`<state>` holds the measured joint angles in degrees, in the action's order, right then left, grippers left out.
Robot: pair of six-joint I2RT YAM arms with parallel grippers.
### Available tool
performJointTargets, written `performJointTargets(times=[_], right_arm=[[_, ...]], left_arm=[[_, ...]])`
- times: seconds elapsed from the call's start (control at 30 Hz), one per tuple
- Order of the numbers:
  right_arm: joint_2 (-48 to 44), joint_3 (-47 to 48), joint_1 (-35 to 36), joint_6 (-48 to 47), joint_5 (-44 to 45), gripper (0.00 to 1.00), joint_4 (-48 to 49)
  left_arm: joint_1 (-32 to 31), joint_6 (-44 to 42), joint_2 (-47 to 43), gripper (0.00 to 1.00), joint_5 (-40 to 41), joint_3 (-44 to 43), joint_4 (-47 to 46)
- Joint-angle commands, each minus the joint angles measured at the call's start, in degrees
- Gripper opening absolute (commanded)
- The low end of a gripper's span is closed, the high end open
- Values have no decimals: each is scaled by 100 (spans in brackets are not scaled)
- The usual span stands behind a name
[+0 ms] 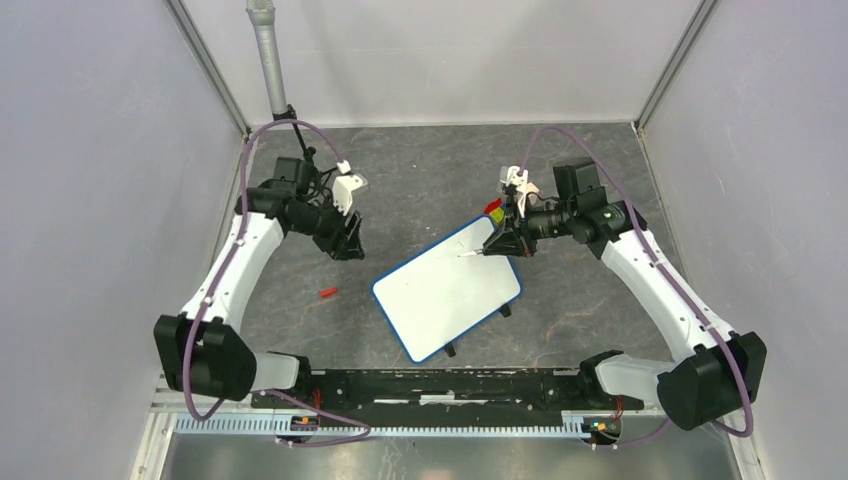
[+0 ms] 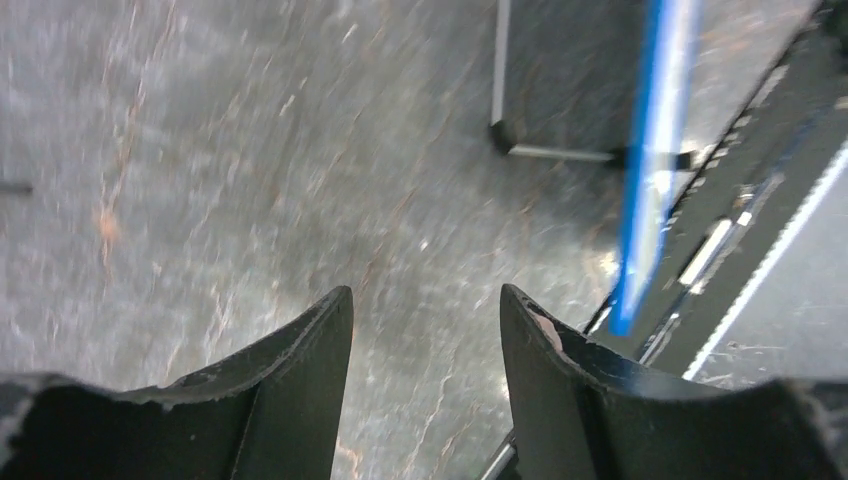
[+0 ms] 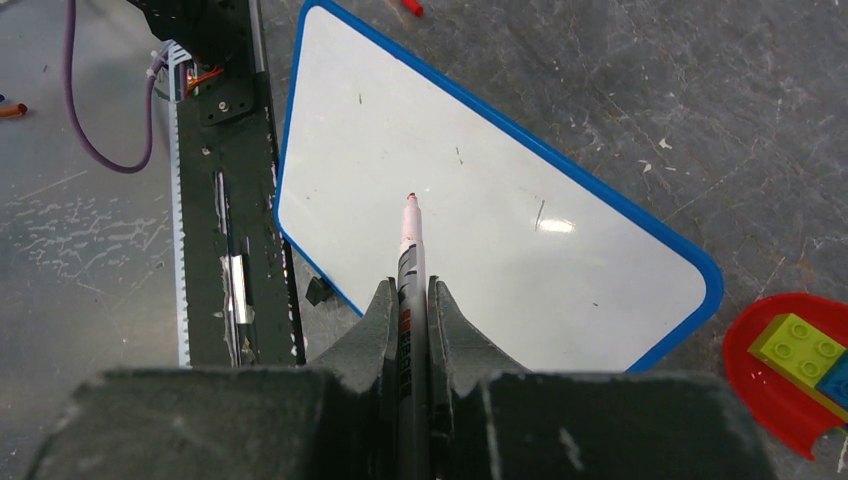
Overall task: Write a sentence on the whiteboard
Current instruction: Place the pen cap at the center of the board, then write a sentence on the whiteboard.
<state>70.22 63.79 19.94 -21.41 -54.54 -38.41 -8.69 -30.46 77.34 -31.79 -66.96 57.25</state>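
The whiteboard (image 3: 500, 230) is blank, nothing written yet. Right tool (image 3: 410, 292) grips a red-tipped marker (image 3: 411, 240) poised over it; left tool (image 2: 425, 305) hangs open, empty.

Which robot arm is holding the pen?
The right arm: its jaws are shut on the marker over the whiteboard. The left arm has open, empty jaws.

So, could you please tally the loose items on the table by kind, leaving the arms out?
whiteboard: 1
marker: 1
small red piece: 1
red dish: 1
toy bricks: 2 in view
Total: 6
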Motion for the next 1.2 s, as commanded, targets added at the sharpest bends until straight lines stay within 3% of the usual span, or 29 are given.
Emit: performJointTargets(times=[0.0,0.1,0.3,0.5,0.6,0.8,0.97,1.17], right_arm=[[-34,357,18,-165,-291,0,-72],[-43,484,5,-301,-294,0,-255],[-118,600,13,-592,-213,0,-673],[-236,499,9,-628,-143,0,-685],[-232,499,12,-679,-149,0,-742],[-184,474,5,-836,-109,0,-920],[-177,468,8,-922,-92,0,-1005],[-198,463,9,-975,-91,0,-1093]], left_arm=[[-5,411,-205,62,-1794,-355,-45],[-132,1227,-50,63,-2394,-333,-918],[-888,2273,558,66,-2156,-470,-2193],[-1406,2499,1380,63,-2039,-841,-2368],[-1664,2312,1700,56,-2076,-1043,-2159],[-2028,1996,2118,30,-2192,-1289,-1821],[-2262,1791,2402,26,-2193,-1506,-1564],[-2483,1559,2655,11,-2160,-1760,-1299]])
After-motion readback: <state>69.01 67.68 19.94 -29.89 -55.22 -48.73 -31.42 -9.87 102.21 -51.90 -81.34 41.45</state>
